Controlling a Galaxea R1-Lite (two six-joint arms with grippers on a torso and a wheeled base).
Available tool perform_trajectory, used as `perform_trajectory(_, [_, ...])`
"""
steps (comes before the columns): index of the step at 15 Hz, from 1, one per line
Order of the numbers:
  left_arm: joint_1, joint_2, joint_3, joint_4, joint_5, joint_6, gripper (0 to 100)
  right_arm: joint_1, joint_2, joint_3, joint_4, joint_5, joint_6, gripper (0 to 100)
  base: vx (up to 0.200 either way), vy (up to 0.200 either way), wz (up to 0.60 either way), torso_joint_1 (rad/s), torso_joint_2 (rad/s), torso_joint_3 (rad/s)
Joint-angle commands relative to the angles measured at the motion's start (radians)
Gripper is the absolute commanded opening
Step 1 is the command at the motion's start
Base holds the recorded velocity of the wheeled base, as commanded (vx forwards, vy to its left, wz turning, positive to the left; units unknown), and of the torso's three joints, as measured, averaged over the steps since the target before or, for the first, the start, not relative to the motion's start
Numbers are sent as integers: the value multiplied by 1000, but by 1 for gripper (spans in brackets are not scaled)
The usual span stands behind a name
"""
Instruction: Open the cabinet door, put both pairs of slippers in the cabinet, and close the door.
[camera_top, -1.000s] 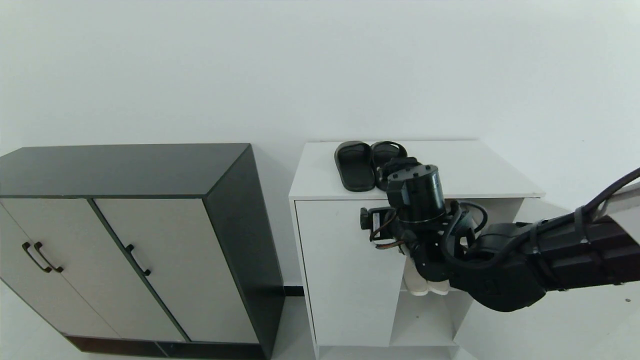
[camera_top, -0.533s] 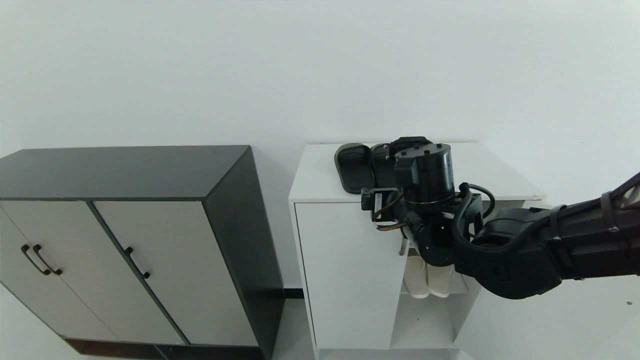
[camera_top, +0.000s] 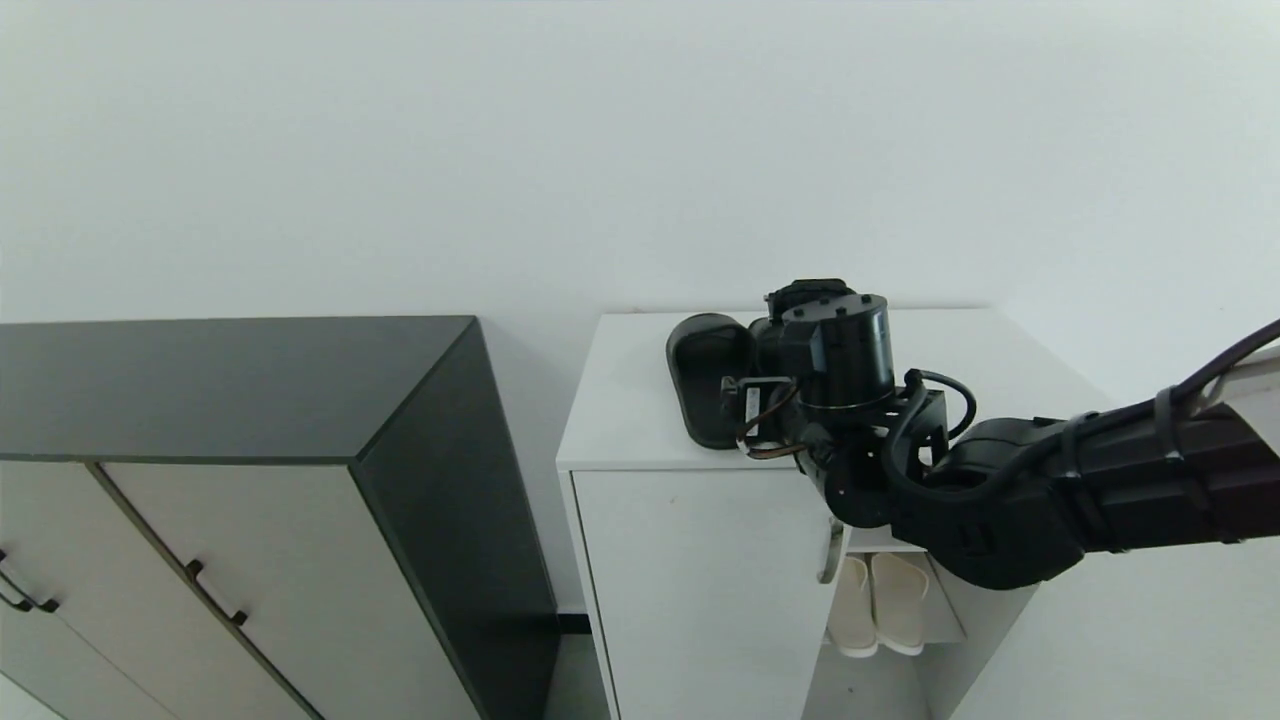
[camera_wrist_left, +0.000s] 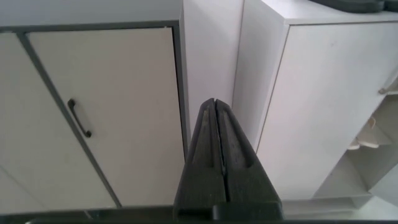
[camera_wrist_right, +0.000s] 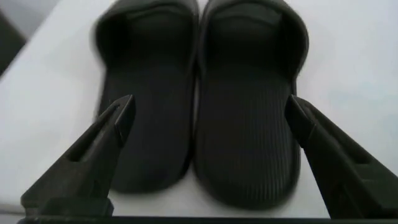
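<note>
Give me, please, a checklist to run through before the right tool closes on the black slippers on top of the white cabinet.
1. Right tool open: ok, its fingers stand well apart.
2. Pair of black ribbed slippers side by side on top of the white box-shaped cabinet: ok.
3. Both fingers outside the pair: cannot tell; they sit right at the outer edges.
4. Cabinet compartment open: ok, the pair of white slippers shows inside.
5. Room left beside the white pair: cannot tell, the arm hides part of it.
6. Left tool shut and low, away from the cabinet top: ok.
</note>
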Motion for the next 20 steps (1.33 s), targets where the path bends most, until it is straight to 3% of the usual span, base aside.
perform_trajectory(1, [0, 0, 0, 0, 0, -1, 0, -25, 63, -41, -3, 4, -2, 100, 0, 0, 0, 0, 0, 0])
perform_trajectory(10, [0, 0, 0, 0, 0, -5, 0, -82, 247, -310, 5, 63, -94, 100, 0, 0, 0, 0, 0, 0])
perform_trajectory(16, [0, 0, 0, 0, 2, -7, 0, -88, 268, -345, 23, 63, -94, 100, 0, 0, 0, 0, 0, 0])
perform_trajectory(17, [0, 0, 0, 0, 2, -7, 0, -90, 275, -357, 23, 63, -94, 0, 0, 0, 0, 0, 0, 0])
perform_trajectory(20, [0, 0, 0, 0, 2, -7, 0, -96, 290, -380, 24, 63, -94, 0, 0, 0, 0, 0, 0, 0])
